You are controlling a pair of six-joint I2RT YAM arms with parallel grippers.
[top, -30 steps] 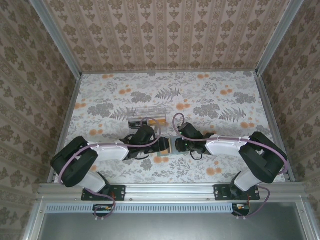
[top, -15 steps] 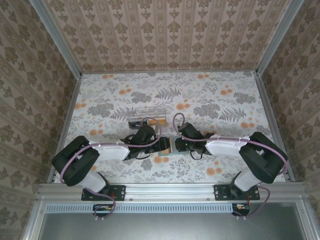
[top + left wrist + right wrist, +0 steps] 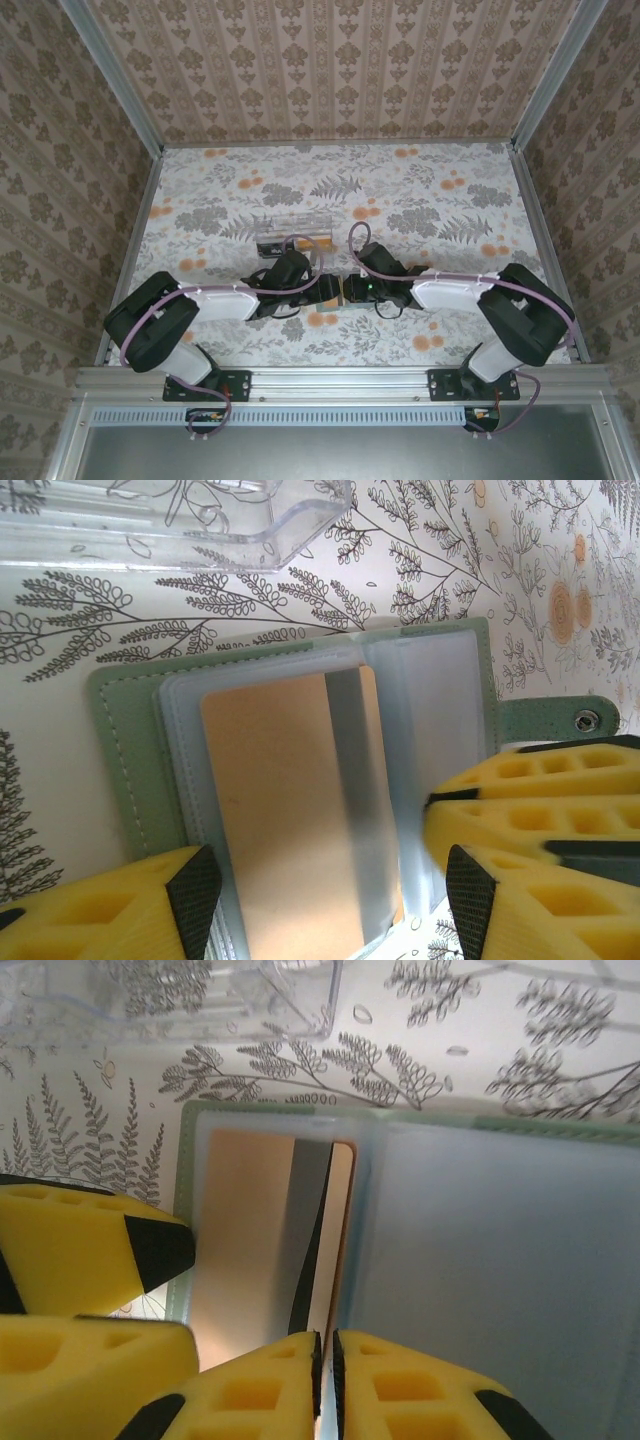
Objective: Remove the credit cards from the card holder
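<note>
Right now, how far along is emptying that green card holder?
Done: the green card holder lies open. In hand: the left gripper straddles it, open; the right gripper is closed at the edge of the tan card. Left: that card sits in its clear sleeve, not yet out.

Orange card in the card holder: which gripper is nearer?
Right. The right gripper is closed at the edge of the orange card; the left gripper stands open over the card holder, one finger on each side of the card.
</note>
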